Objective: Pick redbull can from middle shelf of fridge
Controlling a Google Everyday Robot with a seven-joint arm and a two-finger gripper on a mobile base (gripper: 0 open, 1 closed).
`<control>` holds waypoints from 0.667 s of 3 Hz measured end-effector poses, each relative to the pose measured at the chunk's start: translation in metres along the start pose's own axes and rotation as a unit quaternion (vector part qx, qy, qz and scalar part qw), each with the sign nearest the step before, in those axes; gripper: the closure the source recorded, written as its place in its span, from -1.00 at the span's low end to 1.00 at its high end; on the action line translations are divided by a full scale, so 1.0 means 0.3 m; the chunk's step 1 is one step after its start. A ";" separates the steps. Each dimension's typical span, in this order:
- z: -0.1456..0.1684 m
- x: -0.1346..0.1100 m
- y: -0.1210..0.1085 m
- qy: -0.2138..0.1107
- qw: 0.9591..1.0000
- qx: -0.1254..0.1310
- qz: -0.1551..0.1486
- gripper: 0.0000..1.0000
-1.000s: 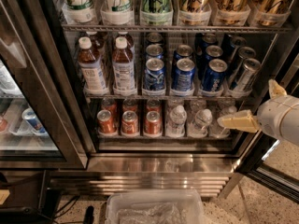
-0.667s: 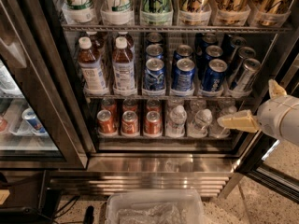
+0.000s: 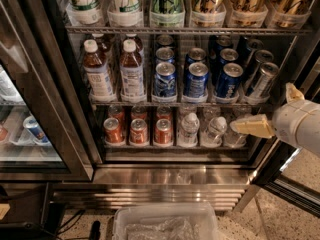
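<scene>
The slim silver-and-blue redbull can (image 3: pixel 261 80) stands at the right end of the chrome wire middle shelf (image 3: pixel 150 103) in the dark-framed display fridge (image 3: pixel 170 176). The cream two-finger gripper (image 3: pixel 262 108) hovers just below and to the right of it, spread apart and empty. The reach, grasp and withdrawal are all yet to be done.

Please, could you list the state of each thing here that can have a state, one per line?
fridge: door open, shelves stocked.
middle shelf: loaded with bottles and cans.
redbull can: standing at the middle shelf's right end, not gripped.
pincer: at the right, in front of the fridge, lower than the redbull can and apart from it.
</scene>
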State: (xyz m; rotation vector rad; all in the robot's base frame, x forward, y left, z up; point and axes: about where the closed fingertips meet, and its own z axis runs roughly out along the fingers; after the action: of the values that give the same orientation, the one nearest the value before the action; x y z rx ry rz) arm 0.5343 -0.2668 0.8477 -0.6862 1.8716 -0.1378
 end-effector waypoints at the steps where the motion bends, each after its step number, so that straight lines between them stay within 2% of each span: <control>1: 0.020 -0.012 -0.014 -0.020 1.000 0.010 0.014 -0.84; 2: 0.035 -0.016 -0.031 -0.042 0.998 0.017 0.037 -0.76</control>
State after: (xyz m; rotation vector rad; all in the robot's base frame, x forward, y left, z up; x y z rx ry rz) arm 0.5486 -0.2695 0.8511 -0.5893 1.8064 -0.0919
